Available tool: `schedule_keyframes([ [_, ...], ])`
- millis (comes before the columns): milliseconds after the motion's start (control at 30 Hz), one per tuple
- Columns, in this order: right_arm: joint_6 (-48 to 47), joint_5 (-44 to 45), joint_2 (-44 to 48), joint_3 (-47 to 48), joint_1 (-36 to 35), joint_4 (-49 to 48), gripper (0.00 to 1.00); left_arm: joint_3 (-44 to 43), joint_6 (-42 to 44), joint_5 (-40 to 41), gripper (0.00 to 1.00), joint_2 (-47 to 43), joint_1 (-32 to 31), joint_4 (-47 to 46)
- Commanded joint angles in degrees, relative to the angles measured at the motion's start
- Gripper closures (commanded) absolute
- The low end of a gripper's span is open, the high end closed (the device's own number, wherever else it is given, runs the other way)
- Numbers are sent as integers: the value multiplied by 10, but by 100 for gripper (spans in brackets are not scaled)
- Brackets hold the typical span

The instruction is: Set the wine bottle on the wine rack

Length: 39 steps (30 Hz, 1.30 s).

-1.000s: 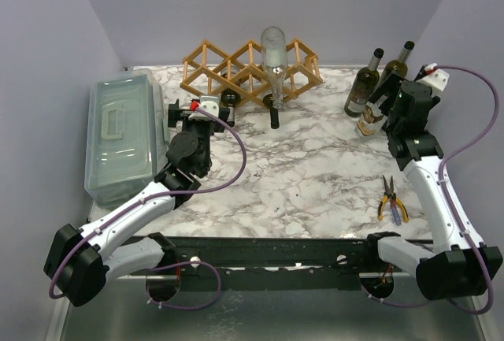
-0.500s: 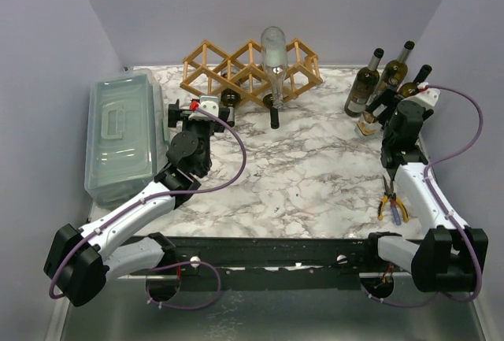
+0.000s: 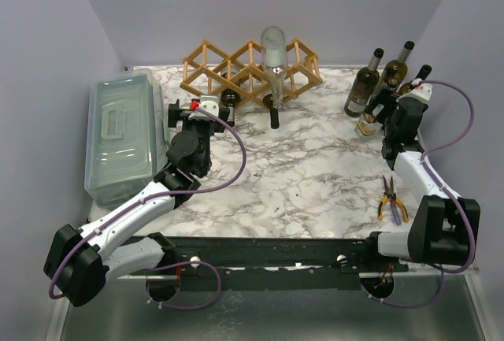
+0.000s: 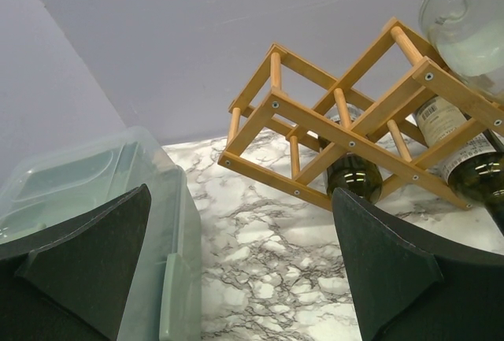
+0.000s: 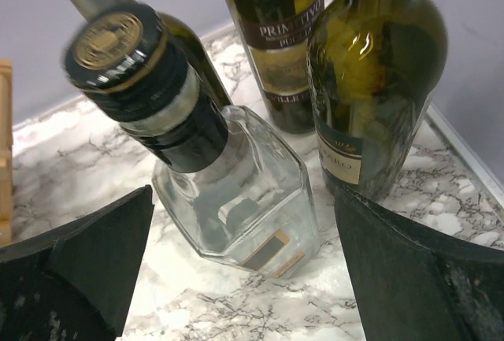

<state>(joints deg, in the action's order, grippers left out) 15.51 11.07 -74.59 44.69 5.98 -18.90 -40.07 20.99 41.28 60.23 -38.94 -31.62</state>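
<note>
Hovering open and empty, the right gripper [image 5: 244,258] frames a clear square black-capped glass bottle [image 5: 236,191] beside upright dark-green wine bottles [image 5: 370,65], well apart from the light wooden lattice rack [image 4: 339,130], already holding several; grasping and carrying remain. The left gripper [image 4: 244,266] likewise gapes empty.

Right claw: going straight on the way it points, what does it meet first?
Most likely the clear faceted glass bottle with a black cap, centred before the open right claw; the dark green wine bottles stand farther back. Depth is unclear.
</note>
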Motion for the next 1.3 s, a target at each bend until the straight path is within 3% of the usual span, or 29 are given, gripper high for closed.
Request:
schedule_keyframes([
  [0,-18,-28,-25,18,8,-9,0,-18,-4,-17,1,-5,4,-3],
  [200,-27,-38,-39,13,15,-20,1,-19,-4,-16,1,-6,4,-3],
  [667,-45,-107,-58,-30,14,-77,16,-19,-4,-19,1,-6,4,-2],
  [967,-26,-183,-62,-56,8,-86,45,-20,-3,-18,1,-3,4,-1],
  [1267,-22,-212,-16,-113,-58,-104,63,-21,-1,-16,1,-1,4,0],
])
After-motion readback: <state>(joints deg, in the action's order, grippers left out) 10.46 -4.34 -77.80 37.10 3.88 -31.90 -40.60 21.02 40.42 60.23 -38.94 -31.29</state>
